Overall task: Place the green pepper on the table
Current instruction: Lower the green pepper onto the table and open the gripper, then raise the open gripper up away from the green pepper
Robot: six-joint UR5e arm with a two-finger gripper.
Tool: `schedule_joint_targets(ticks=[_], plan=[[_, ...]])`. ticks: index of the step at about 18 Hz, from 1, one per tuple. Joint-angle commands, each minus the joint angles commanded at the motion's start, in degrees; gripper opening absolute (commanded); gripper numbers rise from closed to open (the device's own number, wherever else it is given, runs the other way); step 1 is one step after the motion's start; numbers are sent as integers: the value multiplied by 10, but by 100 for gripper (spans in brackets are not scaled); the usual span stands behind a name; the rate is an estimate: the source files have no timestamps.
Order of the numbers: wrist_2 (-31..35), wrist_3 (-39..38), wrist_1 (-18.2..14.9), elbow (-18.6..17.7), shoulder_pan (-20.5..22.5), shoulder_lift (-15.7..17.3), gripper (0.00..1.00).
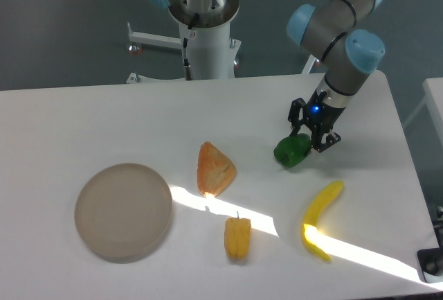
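Note:
The green pepper (291, 152) is glossy and lumpy and sits low over the white table (104, 120), right of centre. From the upper right, my gripper (309, 138) reaches down onto the pepper's upper right side. Its black fingers (298, 121) straddle that end and look closed on it. One fingertip is hidden behind the pepper. Whether the pepper's underside touches the tabletop is unclear, though only a thin shadow shows beneath it.
A yellow banana (320, 219) lies in front of the pepper to the right. An orange wedge-shaped toy (214, 168) lies left of the pepper, and a yellow-orange pepper (237, 237) sits near the front. A round beige plate (123, 210) is at the front left. The table's right edge is close.

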Motion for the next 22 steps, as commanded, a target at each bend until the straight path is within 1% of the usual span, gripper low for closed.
schedule_joint_targets(ticks=[1, 4, 9, 15, 19, 21, 22], plan=[[0, 0, 0, 1, 0, 0, 90], [0, -2, -1, 5, 0, 2, 99], [3, -32, -2, 32, -3, 11, 100], [12, -41, -4, 85, -7, 11, 100], [70, -50, -8, 120, -20, 5, 100], [97, -71, -10, 149, -36, -4, 100], [118, -83, -11, 166, -46, -16, 100]])
